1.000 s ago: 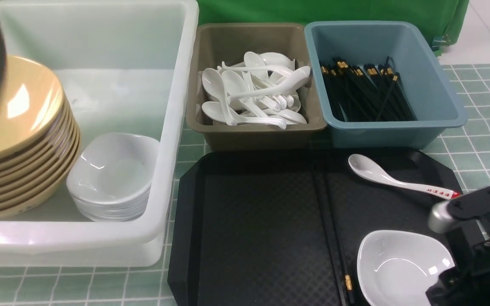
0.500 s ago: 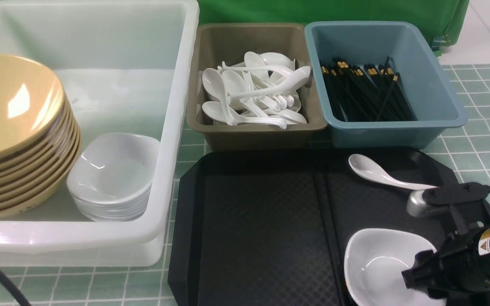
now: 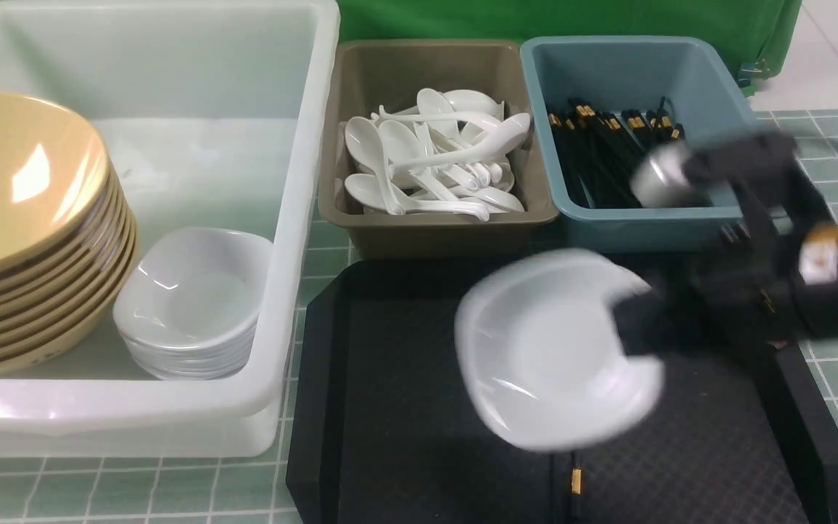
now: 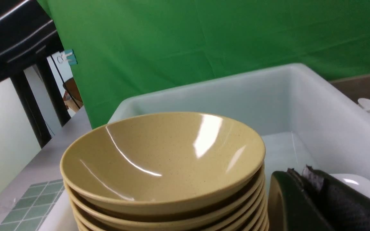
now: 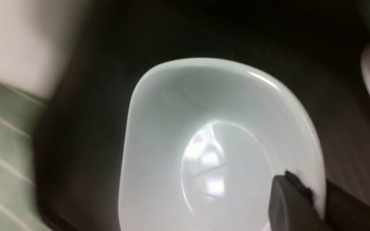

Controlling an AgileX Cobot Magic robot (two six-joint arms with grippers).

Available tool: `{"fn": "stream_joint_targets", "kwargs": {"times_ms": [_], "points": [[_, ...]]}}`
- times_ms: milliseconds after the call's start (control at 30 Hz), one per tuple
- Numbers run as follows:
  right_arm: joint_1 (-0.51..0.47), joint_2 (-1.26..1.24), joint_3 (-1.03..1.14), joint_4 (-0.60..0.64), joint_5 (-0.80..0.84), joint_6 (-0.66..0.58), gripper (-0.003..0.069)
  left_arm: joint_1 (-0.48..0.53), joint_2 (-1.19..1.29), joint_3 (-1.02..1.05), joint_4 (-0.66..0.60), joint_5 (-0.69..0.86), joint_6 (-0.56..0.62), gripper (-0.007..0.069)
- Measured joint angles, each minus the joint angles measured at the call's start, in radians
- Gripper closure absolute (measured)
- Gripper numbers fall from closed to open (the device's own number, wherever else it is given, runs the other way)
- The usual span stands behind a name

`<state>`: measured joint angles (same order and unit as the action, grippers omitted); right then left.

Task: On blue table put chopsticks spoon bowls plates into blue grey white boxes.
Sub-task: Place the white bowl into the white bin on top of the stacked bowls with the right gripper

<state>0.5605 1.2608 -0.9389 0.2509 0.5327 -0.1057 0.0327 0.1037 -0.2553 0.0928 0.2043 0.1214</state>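
"The white bowl (image 3: 557,349) is up over the black tray (image 3: 419,407), tilted, its near side above the chopsticks (image 3: 576,482); what could go wrong from here?"

"A slip, I'd say; the right gripper (image 5: 307,191) has only one edge of it, so the glazed wall could swivel or slide out if the arm swings fast; the blur in the front view hints at quick motion."

"And at the box?"

"If it's bound for the bowl stack (image 3: 193,298) on the left, it probably has to clear the right wall of the white box (image 3: 297,218); carried too low, it could knock that wall; let go while tilted, it might land askew on the stack, or bump the yellow bowls (image 3: 26,182) farther left."

"Where does it lie against the jaws?"

"Its rim passes between the right fingers, which are closed on it, one inside the bowl and one outside; the rest of the bowl reaches out to the left of them in the front view."

"And the left gripper (image 4: 298,170)?"

"Closed, with nothing in it; it's by the yellow bowls, so a careless sideways move there could nudge them."
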Motion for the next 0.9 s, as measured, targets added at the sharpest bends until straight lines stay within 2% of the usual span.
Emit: {"fn": "stream_joint_targets", "kwargs": {"times_ms": [33,100,133,167,367,400,567,667,800,900], "points": [[0.085,0.052,-0.111,0.021,-0.012,-0.049,0.0585,0.0,0.0,0.001,0.0,-0.008,-0.009,0.0622],[0.161,0.138,-0.261,0.032,-0.021,-0.132,0.0585,0.0,0.0,0.001,0.0,-0.011,-0.016,0.0622],[0.168,0.149,-0.261,0.033,-0.021,-0.141,0.0585,0.0,0.0,0.001,0.0,-0.012,-0.016,0.0622],[0.224,0.273,-0.422,0.04,-0.013,-0.236,0.0585,0.0,0.0,0.001,0.0,-0.013,-0.018,0.0622],[0.256,0.615,-0.865,0.043,0.125,-0.4,0.0585,0.0,0.0,0.001,0.0,-0.013,-0.018,0.0622],[0.256,0.726,-1.015,0.034,0.186,-0.429,0.0585,0.0,0.0,0.001,0.0,-0.013,-0.018,0.0622],[0.256,0.931,-1.291,0.025,0.307,-0.549,0.0585,0.0,0.0,0.001,0.001,-0.013,-0.018,0.0622],[0.256,1.001,-1.346,0.025,0.302,-0.645,0.0585,0.0,-0.001,0.002,0.003,-0.013,-0.018,0.0622],[0.251,1.03,-1.341,0.018,0.257,-0.686,0.0583,0.0,-0.001,0.003,0.009,-0.016,-0.018,0.0622],[0.245,1.029,-1.308,0.02,0.235,-0.692,0.0531,0.0,-0.001,0.003,0.014,-0.016,-0.018,0.0622]]}}
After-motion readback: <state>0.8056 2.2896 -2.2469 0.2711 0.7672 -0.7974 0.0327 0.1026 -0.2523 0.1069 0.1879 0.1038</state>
